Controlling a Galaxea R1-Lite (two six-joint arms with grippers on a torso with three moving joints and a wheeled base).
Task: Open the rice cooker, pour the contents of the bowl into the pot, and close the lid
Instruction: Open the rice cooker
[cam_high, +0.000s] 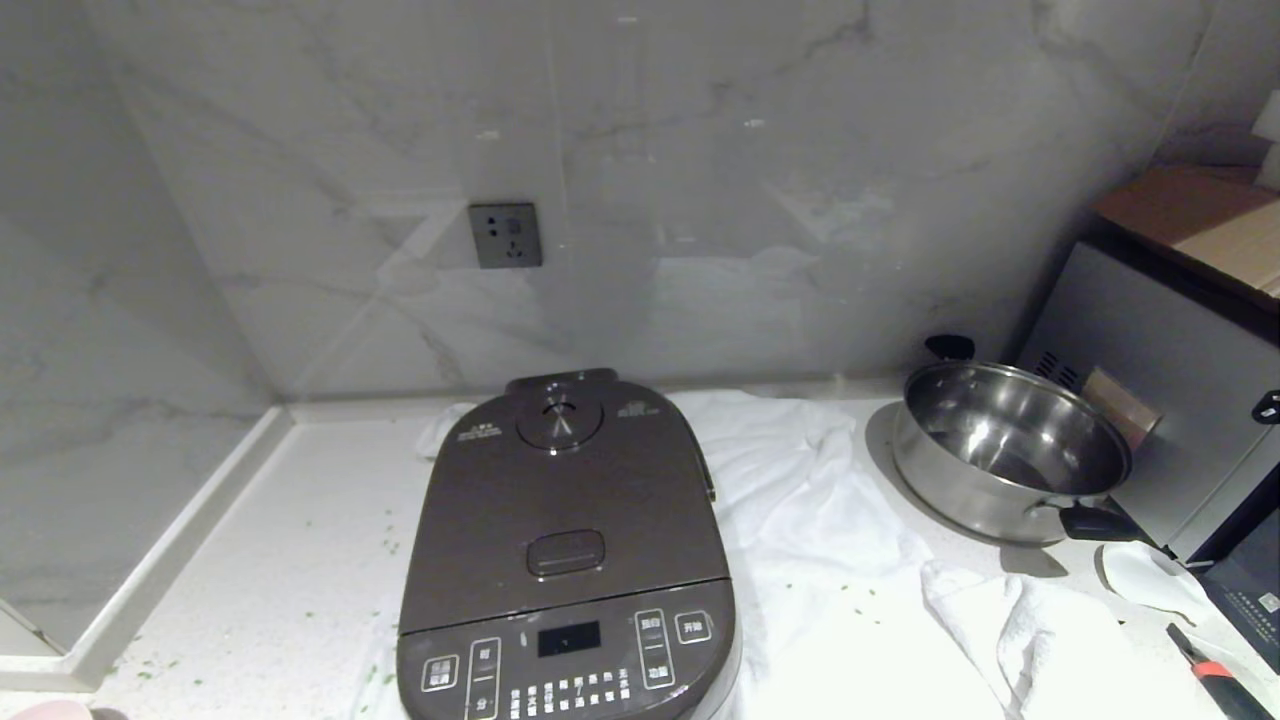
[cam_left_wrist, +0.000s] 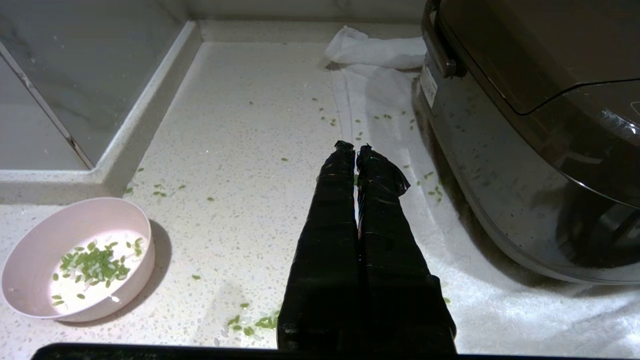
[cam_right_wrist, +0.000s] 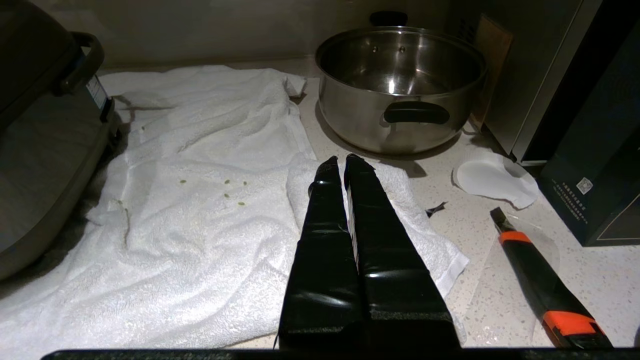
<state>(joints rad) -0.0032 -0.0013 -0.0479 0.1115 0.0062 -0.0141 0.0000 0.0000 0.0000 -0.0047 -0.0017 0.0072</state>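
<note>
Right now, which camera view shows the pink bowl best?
The left wrist view: the bowl stands whole on the counter, with green grains inside, apart from the shut left hand. The head view shows only a pink sliver at its bottom edge, probably the bowl's rim. The right wrist view does not show it.

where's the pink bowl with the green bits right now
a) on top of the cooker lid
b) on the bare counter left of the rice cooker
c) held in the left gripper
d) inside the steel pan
b: the left wrist view shows the bowl standing on the speckled counter, apart from the rice cooker, while the left gripper is shut and holds nothing.
</note>
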